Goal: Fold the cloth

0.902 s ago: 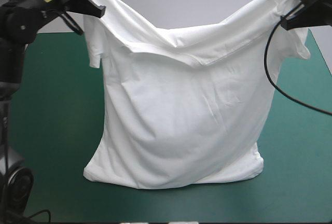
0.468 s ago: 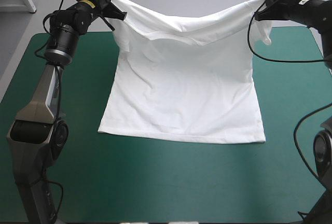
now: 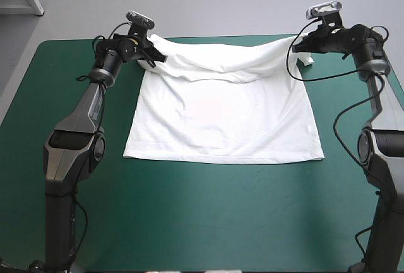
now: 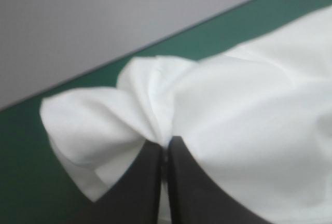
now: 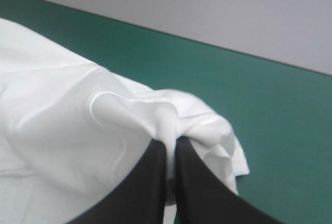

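The T-shirt lies in the upper middle of the frame on the teal-green table. Its hem runs straight across mid-frame and its shoulders sit near the far edge. The left gripper, upper left, pinches one shoulder corner. The right gripper, upper right, pinches the other. In each wrist view the black fingers are pressed almost together, with a tuck of white cloth caught at their tips.

From both grippers the whole body of the T-shirt spreads downward in the frame, toward the near edge. The line between the two grips runs left to right, parallel to the hem. Neither arm is nearer the cloth, since each holds its own corner at about the same height in the frame.

The lower part rests flat and smooth, flaring a little wider at the hem. Between the grips the top edge sags in a shallow curve with a soft ridge below it. I cannot tell whether that band touches the table. A sleeve bunches beside the right gripper.

I judge the spreading nearly done. Any fold would likely carry the shoulders toward the hem.
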`<action>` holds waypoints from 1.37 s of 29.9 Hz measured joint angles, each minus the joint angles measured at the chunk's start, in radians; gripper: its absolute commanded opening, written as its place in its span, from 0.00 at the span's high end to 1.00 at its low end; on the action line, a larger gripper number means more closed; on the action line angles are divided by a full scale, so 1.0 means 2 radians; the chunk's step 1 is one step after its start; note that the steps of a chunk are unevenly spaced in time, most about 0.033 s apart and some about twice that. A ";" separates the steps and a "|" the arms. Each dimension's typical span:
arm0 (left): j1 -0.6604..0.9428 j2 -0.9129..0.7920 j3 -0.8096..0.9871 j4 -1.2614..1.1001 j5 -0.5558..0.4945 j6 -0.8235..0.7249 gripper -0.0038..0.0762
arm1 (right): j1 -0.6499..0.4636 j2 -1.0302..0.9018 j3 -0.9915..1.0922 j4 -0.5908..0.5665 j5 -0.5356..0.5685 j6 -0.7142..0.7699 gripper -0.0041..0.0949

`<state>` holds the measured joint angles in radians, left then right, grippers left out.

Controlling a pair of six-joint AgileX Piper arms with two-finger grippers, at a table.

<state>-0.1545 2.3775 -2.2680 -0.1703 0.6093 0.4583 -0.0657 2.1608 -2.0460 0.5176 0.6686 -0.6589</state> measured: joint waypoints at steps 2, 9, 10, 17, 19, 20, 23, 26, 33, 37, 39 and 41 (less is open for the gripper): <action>0.000 0.013 0.000 -0.001 0.013 0.000 0.77 | 0.001 0.014 0.000 0.002 0.002 0.000 0.64; 0.000 0.016 0.000 -0.002 0.037 -0.001 0.49 | 0.001 0.021 -0.002 0.010 0.002 0.000 0.46; 0.001 0.012 0.000 -0.002 0.045 -0.002 0.50 | 0.001 0.018 -0.003 0.010 0.005 0.000 0.46; 0.011 -0.041 0.000 -0.001 0.122 -0.006 0.53 | -0.004 -0.032 -0.008 0.015 0.071 0.032 0.54; 0.016 -0.064 0.001 -0.002 0.145 -0.010 0.54 | -0.015 -0.052 -0.009 0.031 0.123 0.039 0.57; 0.018 -0.074 0.004 -0.002 0.153 -0.013 0.54 | -0.023 -0.060 -0.010 0.043 0.142 0.041 0.57; 0.022 -0.117 0.032 -0.001 0.173 -0.021 0.55 | -0.045 -0.078 -0.007 0.098 0.230 0.054 0.60; 0.022 -0.176 0.097 -0.002 0.178 -0.035 0.55 | -0.055 -0.102 0.015 0.113 0.255 0.061 0.63; 0.022 -0.315 0.332 -0.002 0.142 -0.074 0.55 | -0.049 -0.180 0.084 0.088 0.263 0.068 0.72; 0.022 -0.391 0.468 -0.003 0.113 -0.105 0.55 | -0.039 -0.229 0.113 0.044 0.265 0.080 0.72; 0.022 -0.420 0.512 -0.002 0.105 -0.120 0.55 | -0.035 -0.256 0.125 0.029 0.267 0.089 0.72; 0.022 -0.437 0.552 -0.001 0.096 -0.132 0.55 | -0.034 -0.280 0.133 0.020 0.268 0.096 0.72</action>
<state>-0.1113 1.5036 -1.1650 -0.1729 0.8010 0.1933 -0.1340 1.6009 -1.7796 0.5575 1.2049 -0.4677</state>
